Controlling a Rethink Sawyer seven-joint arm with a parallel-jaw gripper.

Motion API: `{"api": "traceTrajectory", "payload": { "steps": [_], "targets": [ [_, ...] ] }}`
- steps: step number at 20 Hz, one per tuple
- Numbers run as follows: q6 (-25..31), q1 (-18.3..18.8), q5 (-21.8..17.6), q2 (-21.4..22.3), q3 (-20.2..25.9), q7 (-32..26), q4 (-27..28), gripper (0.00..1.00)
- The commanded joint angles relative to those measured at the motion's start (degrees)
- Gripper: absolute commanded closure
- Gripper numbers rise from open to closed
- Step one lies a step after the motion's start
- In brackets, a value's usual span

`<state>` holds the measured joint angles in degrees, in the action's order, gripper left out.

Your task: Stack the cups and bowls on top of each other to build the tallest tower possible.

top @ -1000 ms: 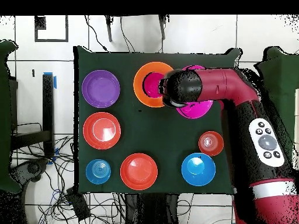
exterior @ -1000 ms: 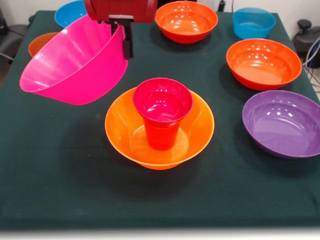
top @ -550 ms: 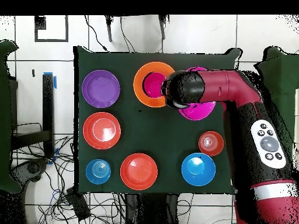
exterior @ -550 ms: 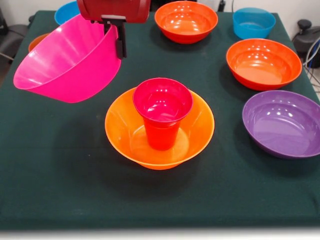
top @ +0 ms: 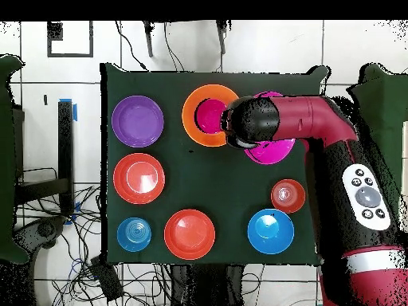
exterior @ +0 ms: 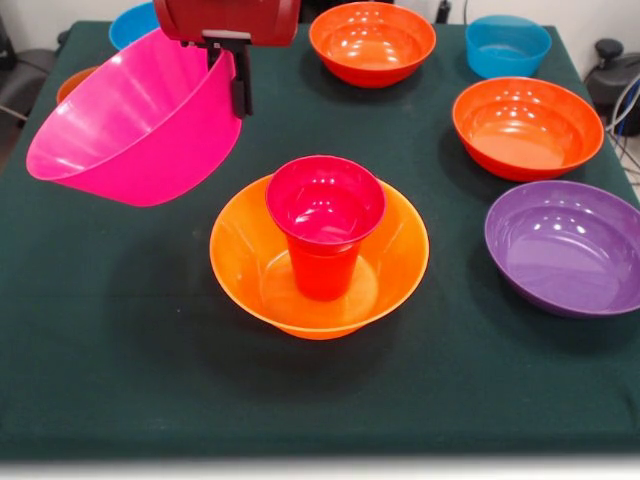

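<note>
Pink plastic fills my front view at ten o'clock: the big pink bowl [exterior: 135, 125] hangs in the air, tipped so its mouth faces up and to the left, and my gripper [exterior: 226, 72] is clamped on its rim, one black finger [exterior: 240, 78] showing down the outside of the wall. At the middle of the green table [exterior: 120, 370] sits the wide yellow-orange bowl [exterior: 250, 265], with the red cup [exterior: 325, 225] standing upright inside it (that pair is all the tower amounts to so far). The pink bowl is up and off to the side of them, not touching either. At three o'clock lies the purple bowl [exterior: 565, 245], at two o'clock an orange-red bowl [exterior: 527, 125], at twelve another orange-red bowl [exterior: 372, 40], and a small blue bowl [exterior: 507, 43] at one. From overhead, my arm [top: 319, 127] hides most of the pink bowl, just beside the yellow-orange one.
</note>
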<state>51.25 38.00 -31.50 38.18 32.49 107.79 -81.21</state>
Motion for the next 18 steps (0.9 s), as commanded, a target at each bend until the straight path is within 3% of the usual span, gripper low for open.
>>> {"api": "traceTrajectory", "payload": {
  "steps": [1,18],
  "targets": [
    [1.5,-1.6,-1.0,-1.3,-2.2,-2.9,-2.8,1.0],
    [1.0,-1.8,-1.1,-1.1,-2.3,-2.6,-3.4,1.0]
  ]
}}
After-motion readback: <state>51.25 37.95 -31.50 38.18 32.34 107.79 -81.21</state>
